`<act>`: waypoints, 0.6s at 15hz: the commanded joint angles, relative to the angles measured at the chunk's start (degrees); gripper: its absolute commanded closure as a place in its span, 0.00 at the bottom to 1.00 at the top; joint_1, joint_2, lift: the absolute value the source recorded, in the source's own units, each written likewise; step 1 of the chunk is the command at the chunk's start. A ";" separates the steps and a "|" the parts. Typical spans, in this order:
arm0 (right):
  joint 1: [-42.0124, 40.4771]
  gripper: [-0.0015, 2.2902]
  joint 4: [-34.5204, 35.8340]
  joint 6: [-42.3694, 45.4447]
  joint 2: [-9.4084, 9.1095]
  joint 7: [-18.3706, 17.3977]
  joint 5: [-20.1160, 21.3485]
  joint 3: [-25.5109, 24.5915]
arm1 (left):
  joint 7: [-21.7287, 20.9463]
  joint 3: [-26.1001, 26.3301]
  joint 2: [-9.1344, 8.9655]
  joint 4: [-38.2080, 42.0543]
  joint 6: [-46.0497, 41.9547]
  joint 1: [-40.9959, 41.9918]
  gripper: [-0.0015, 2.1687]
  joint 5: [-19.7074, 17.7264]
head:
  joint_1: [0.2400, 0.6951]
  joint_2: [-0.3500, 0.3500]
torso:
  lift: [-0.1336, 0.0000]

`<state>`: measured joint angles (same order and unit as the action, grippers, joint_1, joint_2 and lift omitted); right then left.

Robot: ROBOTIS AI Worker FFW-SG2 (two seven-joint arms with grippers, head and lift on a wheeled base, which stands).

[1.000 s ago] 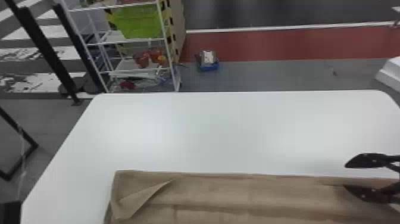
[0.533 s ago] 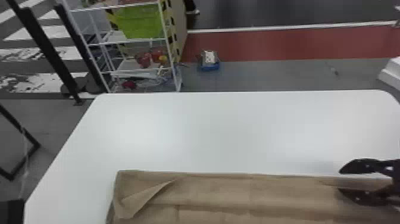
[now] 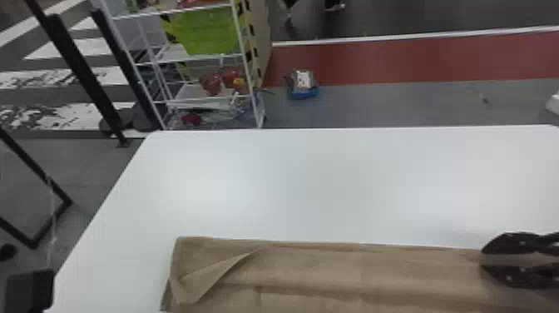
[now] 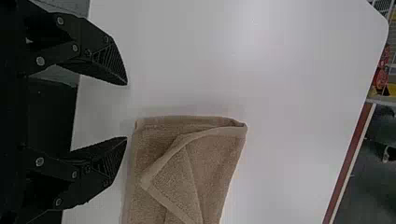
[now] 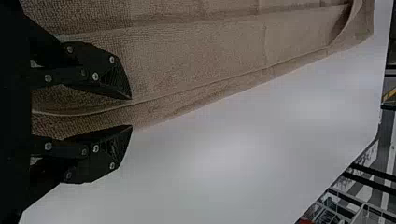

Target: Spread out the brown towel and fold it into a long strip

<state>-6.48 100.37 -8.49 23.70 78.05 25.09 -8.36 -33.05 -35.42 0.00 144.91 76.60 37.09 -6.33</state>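
Right gripper (image 5: 131, 112), spread at edge of brown towel (image 3: 316, 266); left gripper (image 4: 126, 111), spread near turned-back corner (image 4: 175, 182). We judge lengthwise folding underway; next: pinch edge squarely.

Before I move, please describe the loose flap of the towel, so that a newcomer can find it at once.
Start from the white table; on its near part lies the brown towel. The flap is at the towel's left end: a slanting, pointed piece of cloth, unlike the long, straight creases running toward the right claw.
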 commanded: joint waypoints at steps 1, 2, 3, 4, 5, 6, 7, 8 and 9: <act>-0.02 0.36 0.09 -0.61 0.47 0.28 -0.92 0.36 | 0.00 0.00 -0.15 -0.07 0.00 0.00 0.26 0.18 | 1.00 0.75 | 0.08; -0.20 0.36 0.09 -0.79 0.73 0.28 -1.10 0.36 | 0.00 0.00 -0.15 -0.07 0.88 0.00 0.26 0.27 | 1.00 0.76 | 0.08; -0.46 0.36 0.18 -0.79 0.82 0.28 -1.36 0.36 | -0.09 0.00 -0.15 0.11 1.05 0.00 0.26 0.27 | 1.00 0.76 | 0.08; -0.81 0.36 0.35 -0.79 0.91 0.28 -1.62 0.36 | -0.09 0.00 -0.15 0.11 1.23 0.00 0.26 0.18 | 1.00 0.76 | 0.08; -1.34 0.36 0.97 -1.14 0.91 0.28 -1.71 0.36 | -0.18 -0.09 -0.15 0.19 1.40 0.00 0.26 0.18 | 1.00 0.76 | 0.08; -1.61 0.36 1.23 -1.14 0.91 0.28 -1.71 0.36 | -0.26 -0.18 -0.15 0.28 1.58 0.09 0.26 0.27 | 1.00 0.76 | 0.08; -1.61 0.36 1.23 -1.66 0.91 0.28 -1.71 0.44 | -0.35 -0.18 -0.15 0.28 1.58 0.09 0.26 0.18 | 1.00 0.76 | 0.08; -1.78 0.36 1.23 -1.84 0.91 0.28 -1.62 0.62 | -0.44 -0.18 -0.15 0.28 1.58 0.26 0.26 0.18 | 1.00 0.77 | 0.08; -1.96 0.36 1.23 -1.84 0.91 0.28 -1.45 0.88 | -0.44 -0.18 -0.15 0.37 1.76 0.35 0.26 0.09 | 1.00 0.77 | 0.08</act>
<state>-8.20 101.57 -10.15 24.61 78.05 23.45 -7.78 -33.48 -35.59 0.00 145.22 78.19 37.27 -6.15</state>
